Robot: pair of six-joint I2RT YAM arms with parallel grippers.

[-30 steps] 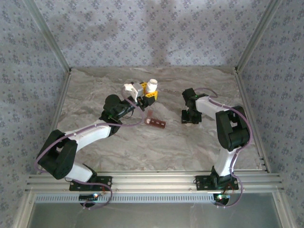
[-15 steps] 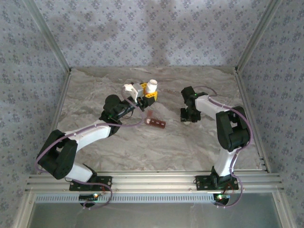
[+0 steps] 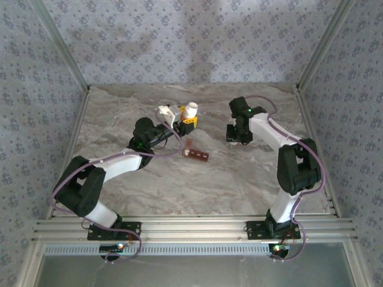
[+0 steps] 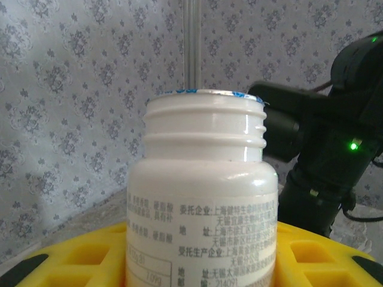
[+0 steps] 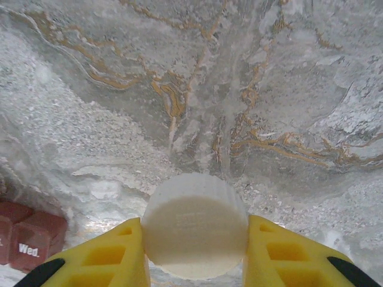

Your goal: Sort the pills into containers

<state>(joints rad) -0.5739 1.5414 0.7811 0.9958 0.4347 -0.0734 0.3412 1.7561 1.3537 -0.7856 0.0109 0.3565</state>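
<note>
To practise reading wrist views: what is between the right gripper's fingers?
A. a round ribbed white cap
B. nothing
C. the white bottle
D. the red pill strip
A: in the right wrist view the right gripper pinches the ribbed cap, while the open bottle sits in the left gripper.

bottle (image 4: 203,239) base cropped, containers (image 5: 27,236) cut off
</note>
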